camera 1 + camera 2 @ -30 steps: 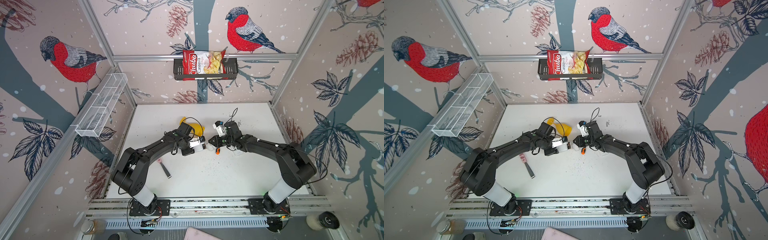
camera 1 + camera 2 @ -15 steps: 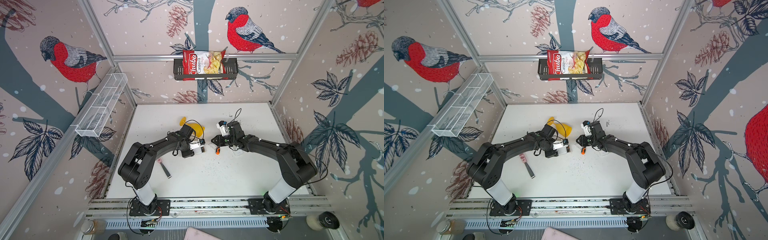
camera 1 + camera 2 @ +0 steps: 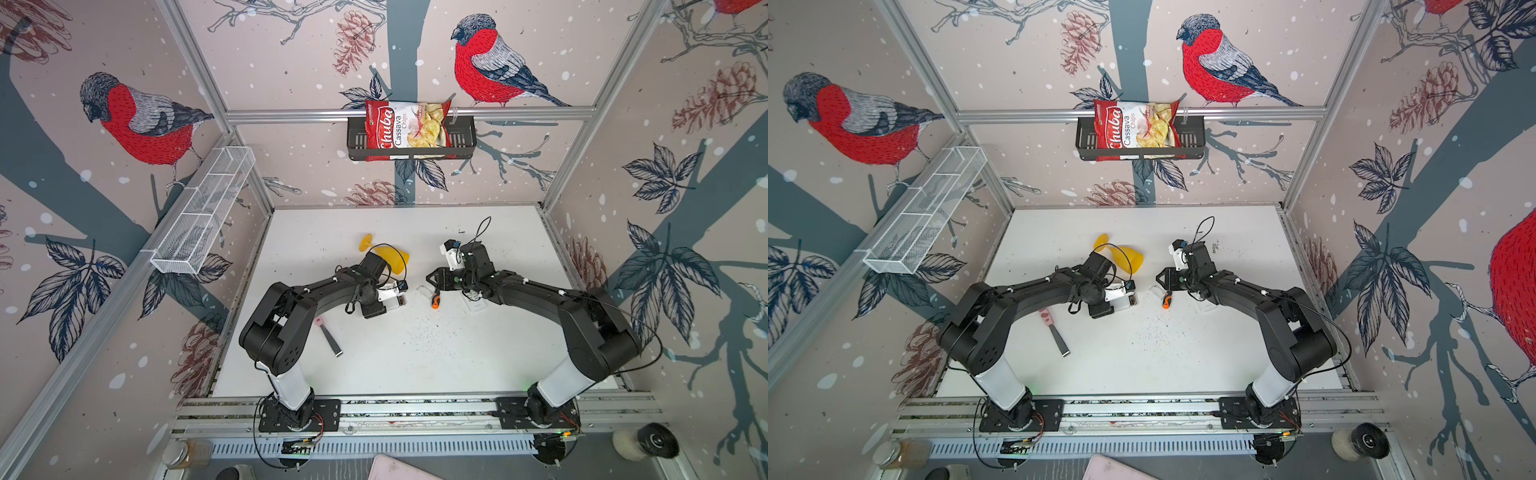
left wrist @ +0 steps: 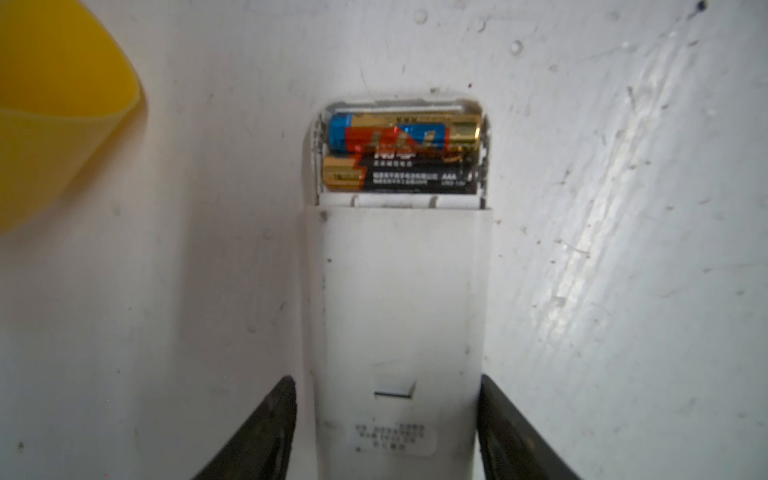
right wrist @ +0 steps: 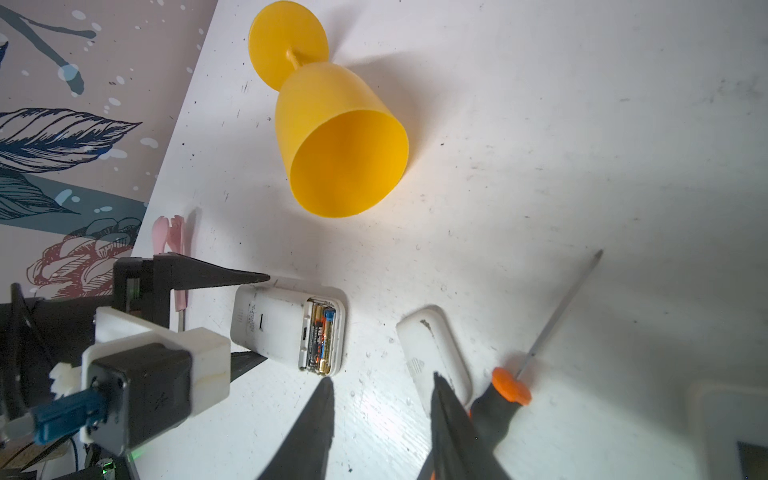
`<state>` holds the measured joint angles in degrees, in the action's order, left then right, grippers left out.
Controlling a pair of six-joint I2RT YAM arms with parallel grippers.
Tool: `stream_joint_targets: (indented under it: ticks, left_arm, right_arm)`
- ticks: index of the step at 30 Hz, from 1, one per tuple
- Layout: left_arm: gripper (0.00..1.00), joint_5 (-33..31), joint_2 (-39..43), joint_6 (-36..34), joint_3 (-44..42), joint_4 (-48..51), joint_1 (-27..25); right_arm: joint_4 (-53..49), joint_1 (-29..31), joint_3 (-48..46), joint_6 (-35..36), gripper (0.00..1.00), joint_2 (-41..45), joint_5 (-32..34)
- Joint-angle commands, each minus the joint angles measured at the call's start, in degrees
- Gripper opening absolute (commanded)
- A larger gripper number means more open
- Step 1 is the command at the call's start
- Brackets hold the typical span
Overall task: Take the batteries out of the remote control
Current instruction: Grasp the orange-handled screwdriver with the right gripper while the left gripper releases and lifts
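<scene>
White counter (image 3: 415,365), scuffed and speckled, sits inside an alu frame (image 3: 291,114) with bullfinch-print walls (image 3: 291,62). Remote (image 4: 399,311) lies flat mid-counter, back up. Its long axis is in line with the left end effector (image 4: 386,379), open bay end toward the right arm. Batteries (image 4: 401,156): two in the bay, side by side, axes across the remote, gold ends opposed. Left end effector straddles the remote's other end with a slim gap on one side, not clamped. Right end effector (image 5: 382,377) is narrow and empty, with one fingertip over the loose cover (image 5: 432,357) beside the screwdriver (image 5: 498,407).
</scene>
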<state>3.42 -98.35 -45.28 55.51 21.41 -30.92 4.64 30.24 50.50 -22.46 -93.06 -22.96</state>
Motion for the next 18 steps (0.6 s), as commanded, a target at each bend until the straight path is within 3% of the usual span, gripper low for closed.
stream_joint_targets:
  ticks: [1, 12, 14, 16, 18]
  left_arm:
    - [0.7, -4.6, 0.9, -1.4, -2.5, -0.1, 0.0]
    - [0.84, -9.9, 7.0, 0.1, -5.1, -5.3, 0.3]
    - [0.87, -9.8, 9.1, 0.9, -5.3, -5.8, 0.3]
    - [0.97, -10.8, 11.5, 2.2, -5.5, -7.1, -0.1]
    - [0.97, -12.6, 13.9, 4.0, -5.6, -8.8, -0.5]
  right_arm:
    - [1.8, 0.1, -0.1, 0.0, 0.42, 0.6, 0.8]
    - [0.5, 0.4, -0.1, 0.5, 0.6, 1.9, 3.6]
    - [-1.1, 1.0, 0.3, 1.1, 0.6, 2.5, 7.0]
    - [-3.3, 2.1, 1.3, 1.8, 0.59, 2.9, 11.4]
    - [-6.2, 3.2, 2.8, 2.8, 0.55, 2.9, 15.3]
